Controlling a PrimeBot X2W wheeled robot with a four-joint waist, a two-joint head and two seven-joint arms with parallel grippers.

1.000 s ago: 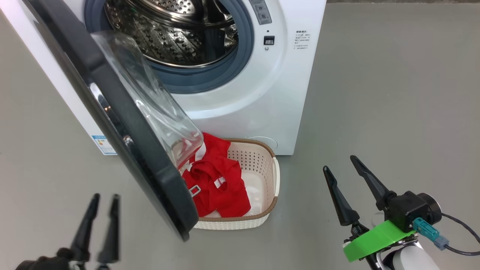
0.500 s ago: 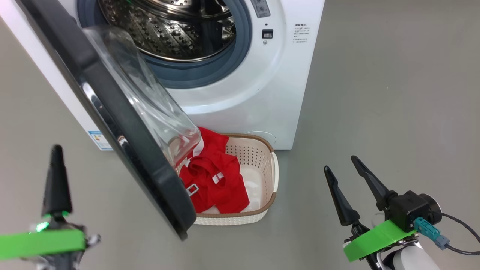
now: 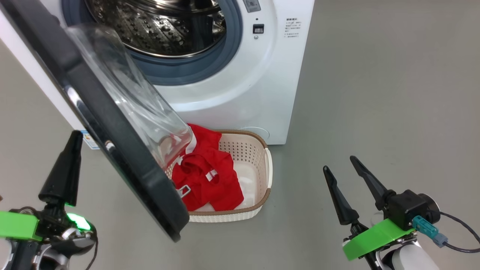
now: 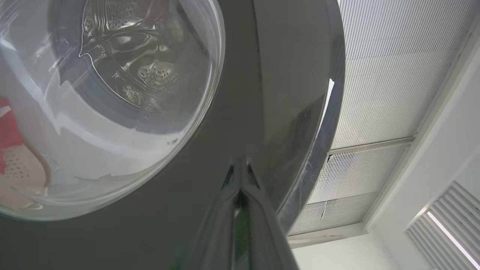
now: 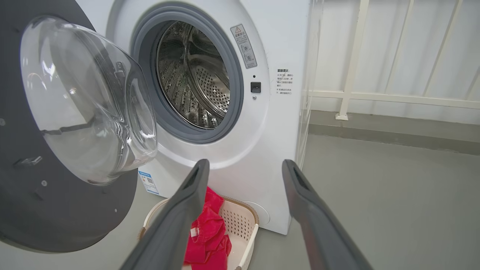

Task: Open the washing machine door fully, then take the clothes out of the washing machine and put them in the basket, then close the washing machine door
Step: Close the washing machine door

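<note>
Black left claw [image 3: 76, 137] upright, maybe touching door [image 3: 129, 161]

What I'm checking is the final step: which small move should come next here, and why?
Probably press the shut left hand against the washing machine door on its outer face to swing it closed. The clothes lie in the basket, the drum looks empty, the door stands open, and that hand points at its outer face, close by.
</note>
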